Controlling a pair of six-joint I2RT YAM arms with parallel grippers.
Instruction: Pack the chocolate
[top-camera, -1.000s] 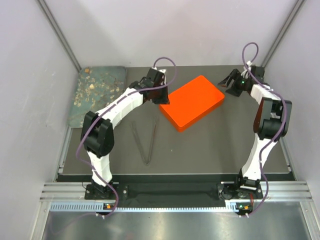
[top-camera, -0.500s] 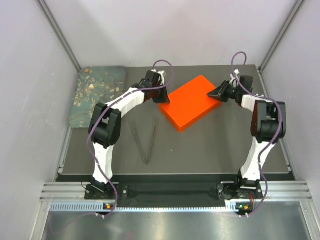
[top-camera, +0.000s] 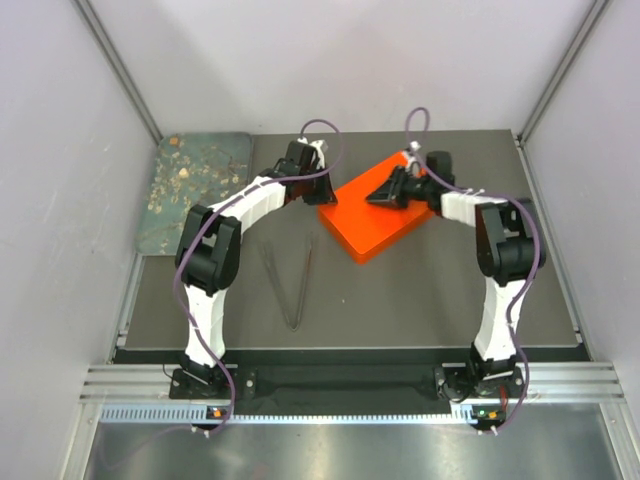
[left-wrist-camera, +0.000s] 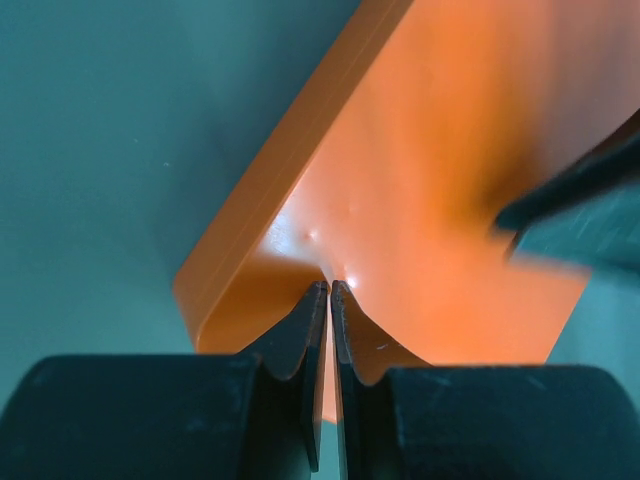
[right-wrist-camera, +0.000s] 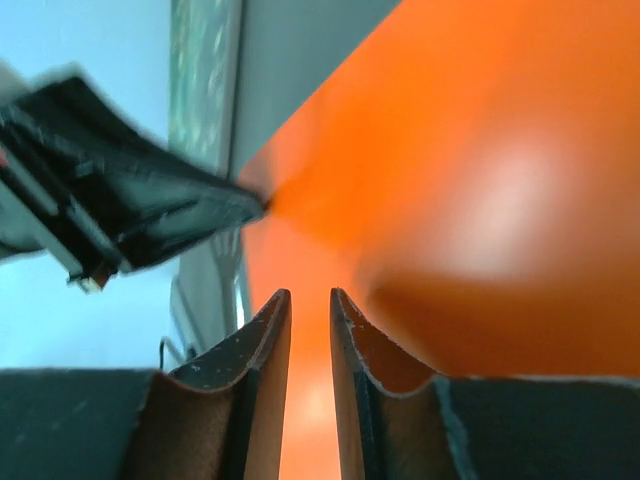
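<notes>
Small tan and cream chocolate lumps (top-camera: 184, 174) lie scattered on a teal tray (top-camera: 160, 225) at the back left, far from both grippers. A closed orange box (top-camera: 372, 228) lies at the middle back; it also shows in the left wrist view (left-wrist-camera: 430, 170) and the right wrist view (right-wrist-camera: 480, 150). My left gripper (top-camera: 324, 192) (left-wrist-camera: 329, 286) is shut and empty, its tips at the box's left corner. My right gripper (top-camera: 378, 198) (right-wrist-camera: 310, 292) hovers low over the box top, jaws a narrow gap apart with nothing between them.
Thin metal tongs (top-camera: 292, 282) lie on the dark table in front of the box, between the arms. The cell's walls stand close on the left, right and back. In the right wrist view the left gripper's black body (right-wrist-camera: 130, 215) sits just beyond the box corner.
My right gripper has swung left from the back right corner onto the orange box. My left gripper has stayed at the box's left corner, its elbow shifted slightly.
</notes>
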